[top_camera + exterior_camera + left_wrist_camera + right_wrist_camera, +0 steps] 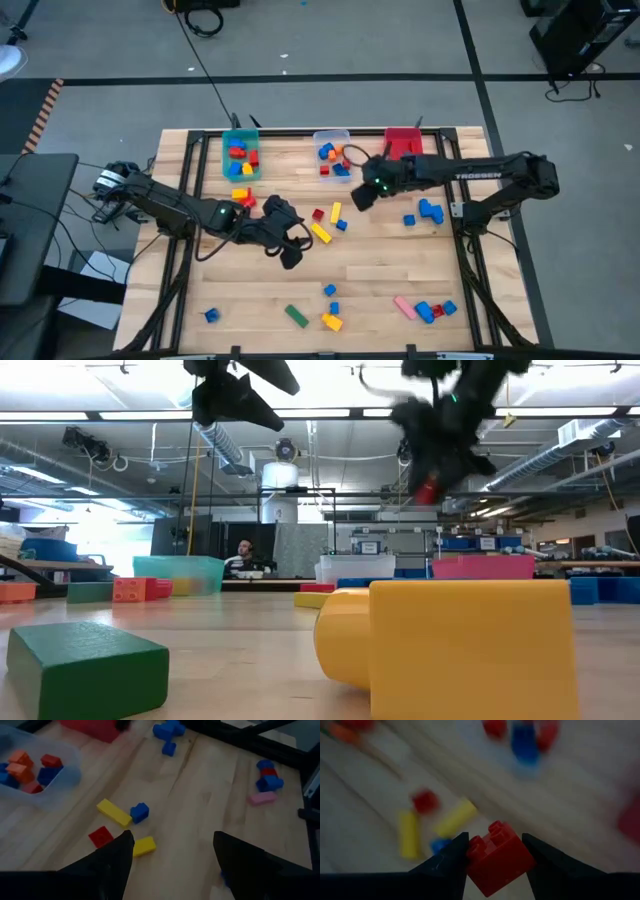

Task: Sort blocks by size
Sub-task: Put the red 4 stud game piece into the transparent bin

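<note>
Carrying a small red block (497,852) between its fingers, the right hand (362,192) hangs above the bench (400,275), just near of the clear bin (332,155) and left of the red bin (402,142). The step in hand is the delivery of this block to a bin. Which bin suits its size is hard to judge, since the red bin's contents do not show; the clear bin already holds small red, blue and orange pieces. The next move calls for a short reach toward the far edge, then release above the chosen bin. The left hand (285,240) waits wide and empty over mid-bench, near a yellow bar (114,812) and blue cube (139,812).
</note>
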Action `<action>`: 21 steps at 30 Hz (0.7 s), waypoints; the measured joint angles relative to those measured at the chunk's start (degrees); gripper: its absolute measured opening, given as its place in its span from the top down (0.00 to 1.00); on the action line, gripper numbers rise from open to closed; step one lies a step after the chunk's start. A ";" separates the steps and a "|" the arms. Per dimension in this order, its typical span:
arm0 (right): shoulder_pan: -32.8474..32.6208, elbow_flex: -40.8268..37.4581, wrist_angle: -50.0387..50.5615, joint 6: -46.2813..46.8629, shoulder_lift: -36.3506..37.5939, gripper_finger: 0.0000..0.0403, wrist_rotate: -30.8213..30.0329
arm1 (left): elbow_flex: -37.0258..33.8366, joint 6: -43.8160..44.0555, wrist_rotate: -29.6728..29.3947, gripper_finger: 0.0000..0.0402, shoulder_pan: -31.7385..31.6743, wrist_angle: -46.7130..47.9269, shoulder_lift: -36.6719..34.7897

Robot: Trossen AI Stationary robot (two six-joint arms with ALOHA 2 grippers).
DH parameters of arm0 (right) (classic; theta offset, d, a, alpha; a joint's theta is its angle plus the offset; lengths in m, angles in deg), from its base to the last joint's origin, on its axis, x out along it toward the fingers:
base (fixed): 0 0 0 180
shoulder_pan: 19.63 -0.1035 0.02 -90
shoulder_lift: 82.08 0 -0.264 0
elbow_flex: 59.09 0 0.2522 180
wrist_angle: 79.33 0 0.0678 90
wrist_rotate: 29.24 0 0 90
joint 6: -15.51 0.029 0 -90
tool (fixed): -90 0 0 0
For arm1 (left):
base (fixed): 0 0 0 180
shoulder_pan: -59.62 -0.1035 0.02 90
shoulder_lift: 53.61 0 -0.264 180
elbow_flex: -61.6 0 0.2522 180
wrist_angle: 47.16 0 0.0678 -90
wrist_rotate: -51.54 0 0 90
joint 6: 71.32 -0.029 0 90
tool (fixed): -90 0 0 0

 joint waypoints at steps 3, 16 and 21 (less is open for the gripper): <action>0.41 6.50 0.06 -2.44 -1.27 0.56 -2.27 | 0.00 -2.85 -1.39 0.30 0.10 -0.04 -0.02; 8.75 37.26 10.14 -16.92 -27.82 0.56 -2.20 | -20.85 -4.00 -4.44 0.30 0.04 -15.33 -16.82; 13.62 41.29 11.92 -17.49 -36.44 0.56 2.96 | -28.06 -3.73 -4.29 0.30 -0.34 -16.06 -26.17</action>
